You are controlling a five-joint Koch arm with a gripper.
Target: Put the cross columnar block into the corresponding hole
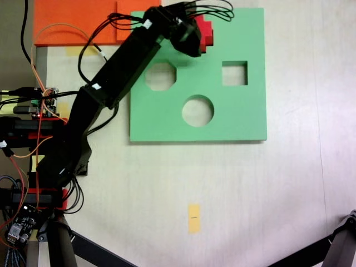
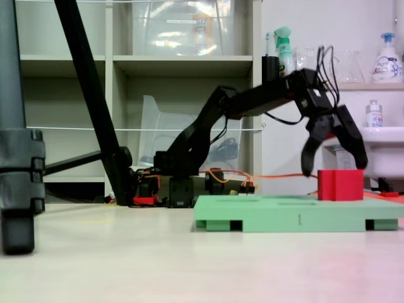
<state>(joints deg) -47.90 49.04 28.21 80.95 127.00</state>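
Your block (image 2: 339, 185) stands upright on the board (image 1: 233, 125) at its upper edge in the top-down fixed view, likely seated in the hole, which is hidden there. Fingers (image 2: 334, 165) are partly open, straddling the block's top without touching, so it looks let go.

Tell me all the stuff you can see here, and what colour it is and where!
Green foam board: 1, green, flat on the table, centre of the overhead fixed view.
Cutouts in board: 3 visible, one octagonal, one square, one round.
Red block: 1, red, sticking up from the board under the gripper.
Orange foam sheet: 1, orange, top left corner.
Yellow tape piece: 1, yellow, on the table below the board.
Spray bottles: several, on shelves behind.
Gripper: 1, black, open above the block.
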